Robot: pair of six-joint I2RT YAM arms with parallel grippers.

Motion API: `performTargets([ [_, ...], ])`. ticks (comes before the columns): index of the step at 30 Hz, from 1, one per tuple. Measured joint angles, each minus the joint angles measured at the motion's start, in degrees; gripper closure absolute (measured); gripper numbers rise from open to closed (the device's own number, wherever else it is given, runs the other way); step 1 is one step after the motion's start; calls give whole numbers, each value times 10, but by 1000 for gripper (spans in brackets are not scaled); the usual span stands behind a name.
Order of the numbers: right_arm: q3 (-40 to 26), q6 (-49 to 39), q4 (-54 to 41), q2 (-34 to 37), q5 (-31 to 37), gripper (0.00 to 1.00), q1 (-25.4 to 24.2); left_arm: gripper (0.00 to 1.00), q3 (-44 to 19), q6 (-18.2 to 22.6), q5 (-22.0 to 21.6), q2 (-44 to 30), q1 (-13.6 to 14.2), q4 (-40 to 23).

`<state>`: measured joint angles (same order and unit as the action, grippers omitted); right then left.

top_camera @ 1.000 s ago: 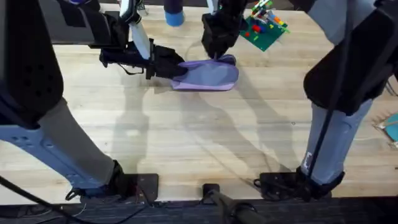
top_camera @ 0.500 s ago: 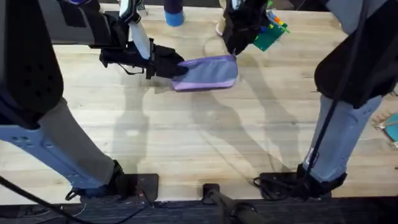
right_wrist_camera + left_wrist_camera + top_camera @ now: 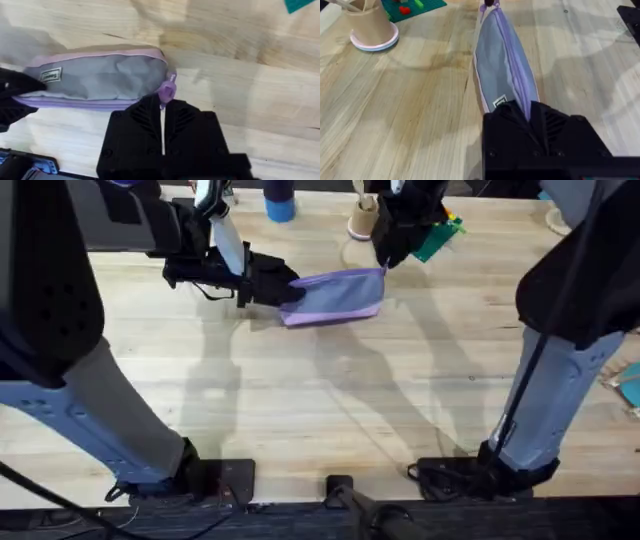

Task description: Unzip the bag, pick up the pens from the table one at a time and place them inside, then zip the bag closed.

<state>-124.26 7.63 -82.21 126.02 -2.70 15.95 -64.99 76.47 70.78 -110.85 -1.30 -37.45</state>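
The lavender bag (image 3: 335, 295) lies at the back middle of the table (image 3: 320, 400), held between both arms. My left gripper (image 3: 285, 288) is shut on the bag's left end (image 3: 505, 65); its black fingers (image 3: 529, 112) pinch the fabric there. My right gripper (image 3: 383, 265) is at the bag's right end, shut on the purple zipper pull (image 3: 166, 90). In the left wrist view the zipper (image 3: 512, 60) looks closed along its whole length. The pens are out of view.
A paper cup (image 3: 363, 220) on a pink coaster and a green brick plate (image 3: 432, 235) stand just behind the bag's right end. A blue cup (image 3: 280, 205) is at the back. A teal object (image 3: 630, 385) lies at the right edge.
My right gripper has moved right and toward the back, drawing the zipper pull along the bag to its right end. The left gripper has kept its hold in place.
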Motion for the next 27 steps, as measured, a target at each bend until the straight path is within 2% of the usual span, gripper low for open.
performTargets([
  [13, 97, 0, 20, -1, -1, 966, -22, 958, 0, 0, -1, 0, 3, -1],
  [24, 102, 0, 14, -13, 0, 962, -24, 958, 0, 0, -1, 0, 4, -2],
  [26, 102, 0, 10, -28, 5, 847, -26, 958, 0, 0, -1, 0, 4, -2],
  [27, 102, -2, 7, -38, 18, 708, -27, 958, 0, 0, -3, 0, 4, -2],
])
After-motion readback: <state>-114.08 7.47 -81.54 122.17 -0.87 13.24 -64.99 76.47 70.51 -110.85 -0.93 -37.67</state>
